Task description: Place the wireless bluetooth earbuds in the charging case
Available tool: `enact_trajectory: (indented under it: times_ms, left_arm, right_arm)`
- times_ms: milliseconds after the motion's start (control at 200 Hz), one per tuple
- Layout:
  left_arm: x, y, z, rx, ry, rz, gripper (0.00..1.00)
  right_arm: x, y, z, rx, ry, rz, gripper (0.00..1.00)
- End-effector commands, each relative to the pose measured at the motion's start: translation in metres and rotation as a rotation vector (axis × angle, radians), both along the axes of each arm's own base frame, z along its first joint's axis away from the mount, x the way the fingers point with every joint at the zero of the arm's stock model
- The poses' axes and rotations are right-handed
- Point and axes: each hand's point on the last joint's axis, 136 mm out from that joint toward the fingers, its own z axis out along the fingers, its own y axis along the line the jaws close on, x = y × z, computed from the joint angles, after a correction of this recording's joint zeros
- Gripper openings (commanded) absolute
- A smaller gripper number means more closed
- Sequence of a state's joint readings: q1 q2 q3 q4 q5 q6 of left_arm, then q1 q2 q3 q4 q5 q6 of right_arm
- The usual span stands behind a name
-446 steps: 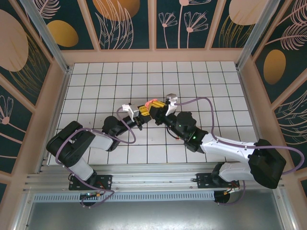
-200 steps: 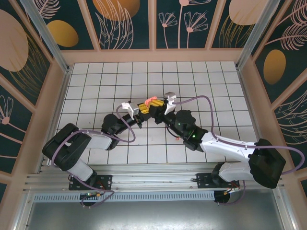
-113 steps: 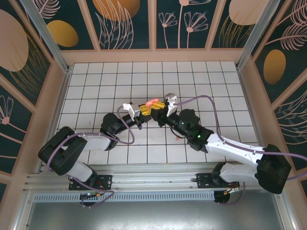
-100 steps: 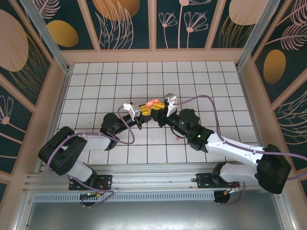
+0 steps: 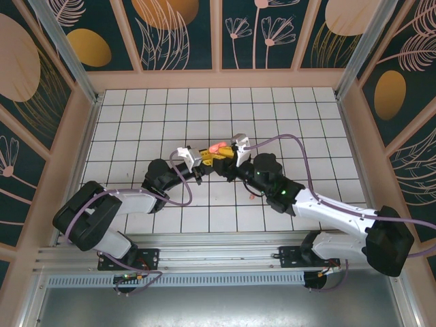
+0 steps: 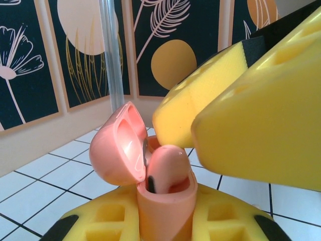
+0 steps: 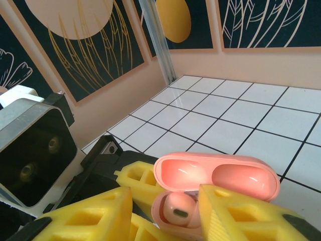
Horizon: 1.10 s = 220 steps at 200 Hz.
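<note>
White glossy square-tiled floor point(image 5: 136, 122), dark grout. My left gripper point(image 6: 165, 223), pocketed yellow foam pads point(image 6: 105, 218), clamps small salmon-pink rounded plastic charging case point(image 6: 165, 203) upright, hinged lid open. Tiny smooth salmon-pink plastic earbud point(image 7: 176, 208) sits partly in well. My right gripper point(image 7: 168, 221) jaws parted, flanking bud.

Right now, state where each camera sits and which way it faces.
Top external: above and behind the arm bases, looking down on the tiled table; both arms show, left gripper and right gripper meeting mid-table.
Left wrist: on the left arm, facing across tiles to the panelled wall; its yellow fingers clamp the charging case.
Right wrist: on the right arm, looking down and across; its yellow fingers flank the case.
Shared: both wrist views show the open case with an earbud in it.
</note>
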State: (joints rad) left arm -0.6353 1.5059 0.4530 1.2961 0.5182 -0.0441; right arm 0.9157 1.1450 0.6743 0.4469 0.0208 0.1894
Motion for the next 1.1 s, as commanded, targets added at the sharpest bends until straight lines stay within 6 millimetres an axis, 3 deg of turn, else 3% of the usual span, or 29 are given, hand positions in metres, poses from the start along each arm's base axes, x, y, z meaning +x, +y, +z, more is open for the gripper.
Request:
enact_trajectory:
  times_ms: [0,155,435,716,856,951,1096]
  left_arm:
    - [-0.016,-0.003,0.047,-0.076,-0.162,-0.054,0.09]
    - [-0.015,-0.002,0.045,-0.064,-0.159,-0.044,0.09]
    - [-0.009,0.002,0.025,0.003,-0.137,0.006,0.09]
    - [-0.006,0.006,0.012,0.05,-0.124,0.042,0.09]
    - [0.001,0.008,0.007,0.066,-0.105,0.081,0.08]
    - [0.01,0.012,-0.008,0.124,-0.069,0.132,0.08]
    - [0.017,0.022,-0.028,0.177,-0.015,0.203,0.08]
  right_arm:
    - [0.006,-0.008,-0.003,-0.021,0.031,-0.035,0.42]
    - [0.006,-0.01,0.002,-0.014,0.037,-0.042,0.43]
    - [-0.001,-0.018,0.036,0.073,0.059,-0.001,0.45]
    - [-0.007,-0.024,0.038,0.104,0.179,0.066,0.37]
    - [-0.006,-0.026,0.032,0.092,0.251,0.082,0.36]
    - [-0.004,-0.033,0.021,0.064,0.315,0.061,0.35]
    - [-0.001,-0.052,-0.017,-0.017,0.461,-0.006,0.36]
